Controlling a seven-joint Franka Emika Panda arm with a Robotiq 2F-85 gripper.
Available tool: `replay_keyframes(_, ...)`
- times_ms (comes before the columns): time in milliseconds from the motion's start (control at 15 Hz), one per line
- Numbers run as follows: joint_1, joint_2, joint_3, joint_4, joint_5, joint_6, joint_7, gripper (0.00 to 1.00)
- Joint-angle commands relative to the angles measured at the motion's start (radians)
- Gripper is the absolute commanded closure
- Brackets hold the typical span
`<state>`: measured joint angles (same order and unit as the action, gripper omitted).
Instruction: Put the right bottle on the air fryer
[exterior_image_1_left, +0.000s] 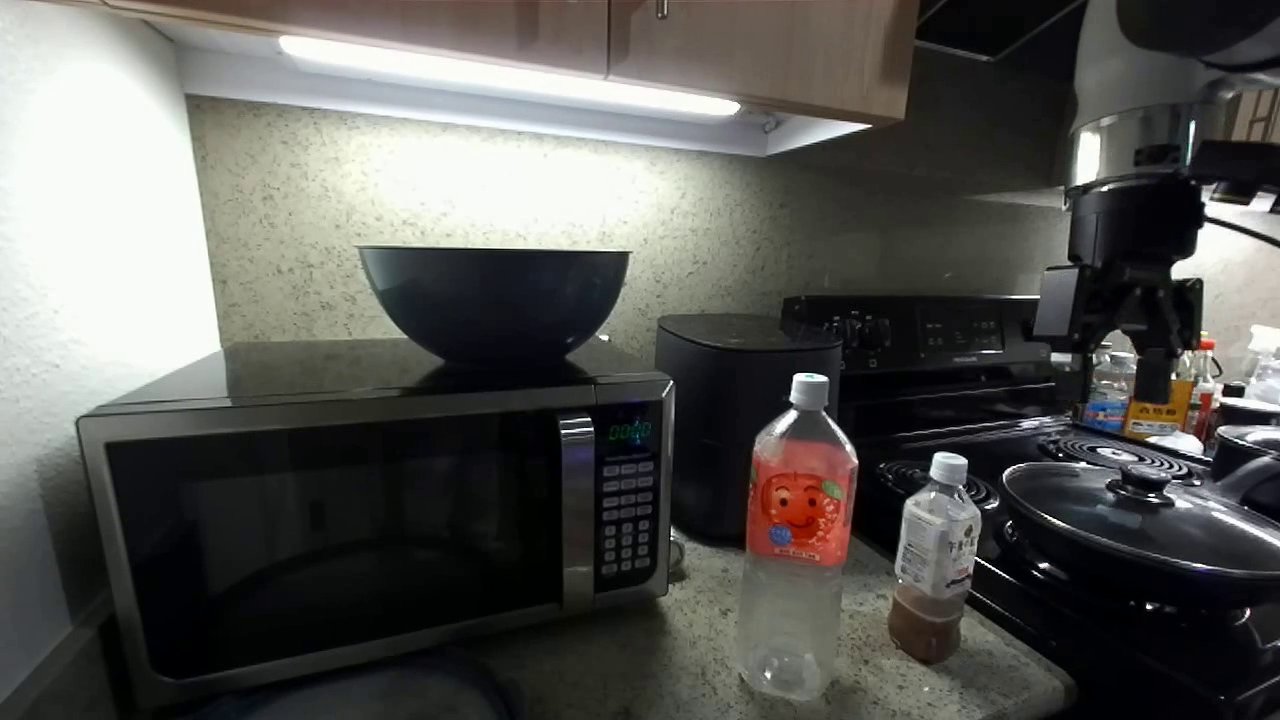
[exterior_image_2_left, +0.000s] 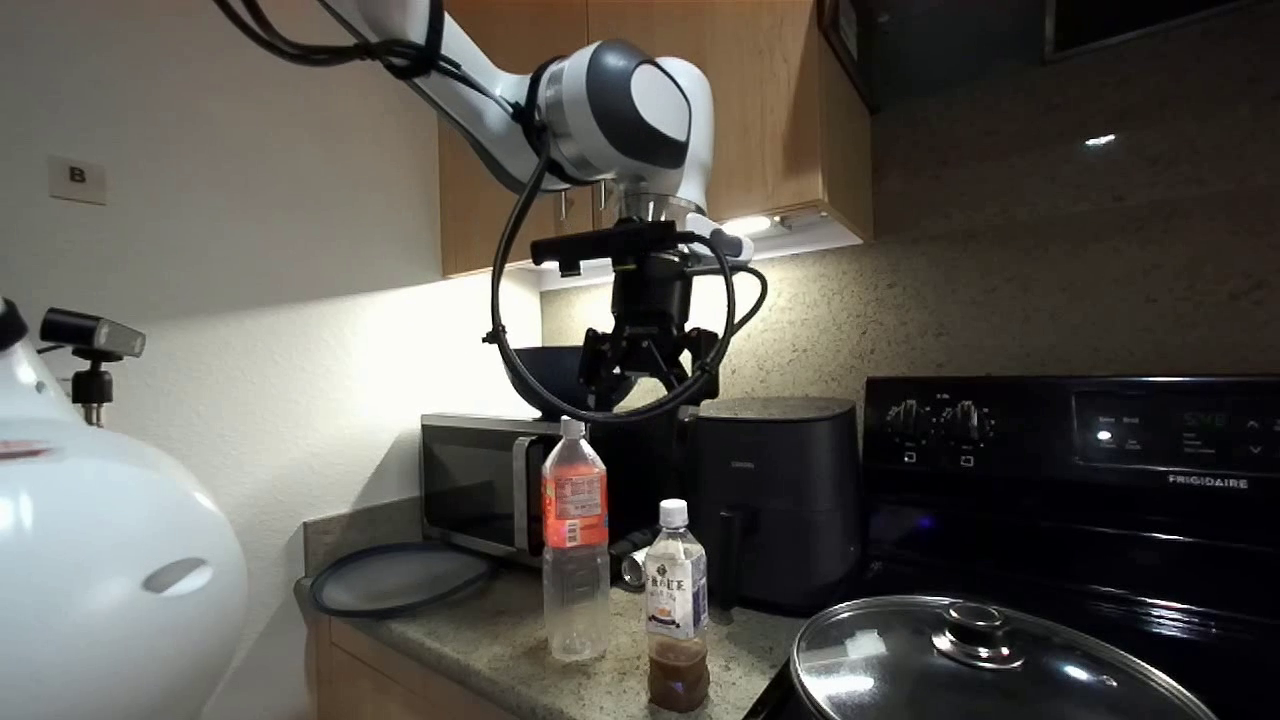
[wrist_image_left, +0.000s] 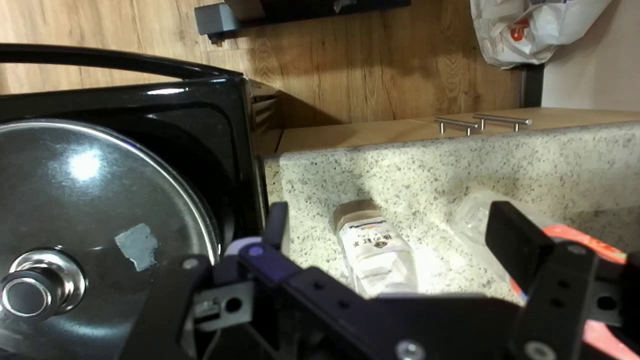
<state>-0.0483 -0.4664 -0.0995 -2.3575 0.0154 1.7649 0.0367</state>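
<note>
The right bottle is small and clear, with a white cap, a pale label and brownish liquid at the bottom. It stands upright on the counter near the stove, and also shows in an exterior view and in the wrist view, its cap hidden there behind the gripper body. The black air fryer stands behind the bottles, its flat top bare; it also shows in an exterior view and is out of the wrist view. My gripper is open and empty, above the bottle's height; it also shows here and in the wrist view.
A taller bottle with a red-orange label stands beside the right bottle. The microwave bears a dark bowl. A lidded pan sits on the black stove. A blue-rimmed round lid lies on the counter.
</note>
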Motion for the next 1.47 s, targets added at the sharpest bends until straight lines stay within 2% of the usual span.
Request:
replay_keyframes(0, -0.029, 0.108, -0.042, 0.014, 0.017, 0.105, -0.06, 0.0)
replay_keyframes(200, -0.034, 0.191, -0.053, 0.041, 0.007, 0.132, -0.066, 0.0)
replay_keyframes(267, -0.037, 0.136, -0.045, 0.008, 0.006, 0.126, -0.046, 0.0)
replay_keyframes(400, -0.038, 0.163, -0.045, 0.015, 0.005, 0.126, -0.045, 0.0)
replay_keyframes(667, -0.003, 0.156, -0.028, 0.037, 0.055, 0.106, -0.098, 0.0)
replay_keyframes(1000, 0.041, 0.214, -0.002, 0.085, 0.092, 0.103, -0.184, 0.0)
replay_keyframes(1133, 0.044, 0.249, 0.004, 0.104, 0.106, 0.095, -0.17, 0.0)
replay_keyframes(1200, 0.036, 0.203, 0.013, 0.07, 0.082, 0.118, -0.138, 0.0)
replay_keyframes(1400, 0.036, 0.216, 0.016, 0.074, 0.083, 0.12, -0.138, 0.0)
